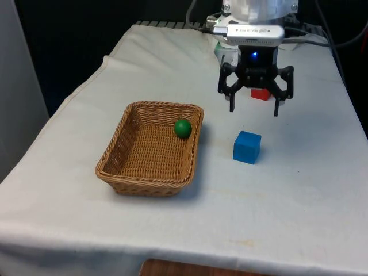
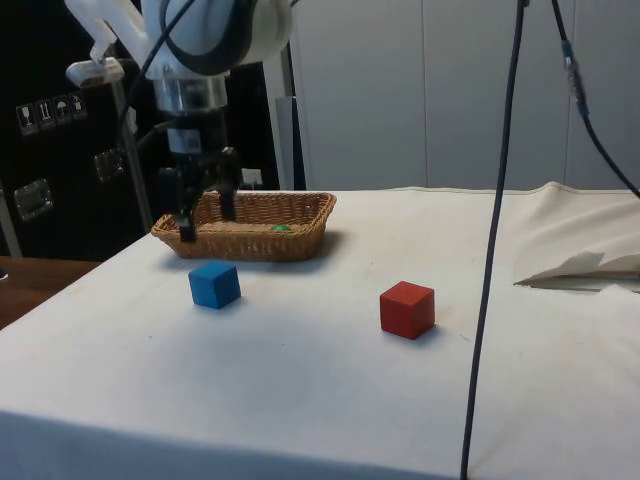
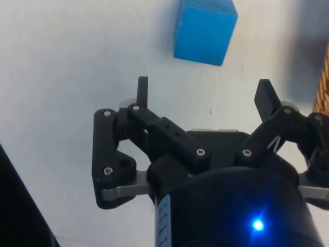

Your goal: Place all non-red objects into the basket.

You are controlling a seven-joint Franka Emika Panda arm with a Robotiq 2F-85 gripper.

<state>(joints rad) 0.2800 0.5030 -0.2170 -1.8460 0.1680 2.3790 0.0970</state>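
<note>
From the front view, the gripper (image 1: 253,108) hangs above the table (image 1: 299,195) with its fingers spread wide and nothing between them, about straight above the blue cube (image 1: 247,147), which sits on the cloth just to the front view's right of the wicker basket (image 1: 118,167). A green ball (image 1: 183,127) lies inside the basket against its right wall, and a red cube (image 1: 260,94) shows behind the gripper, far down the table. In the side view, the gripper (image 2: 204,217) hovers open above the blue cube (image 2: 214,284), not touching it; the red cube (image 2: 407,309) stands well apart to that view's right. In the wrist view, the fingers (image 3: 142,90) stand wide apart, with the blue cube (image 3: 204,32) beyond their tips and the basket's edge (image 3: 324,82) at one side.
</note>
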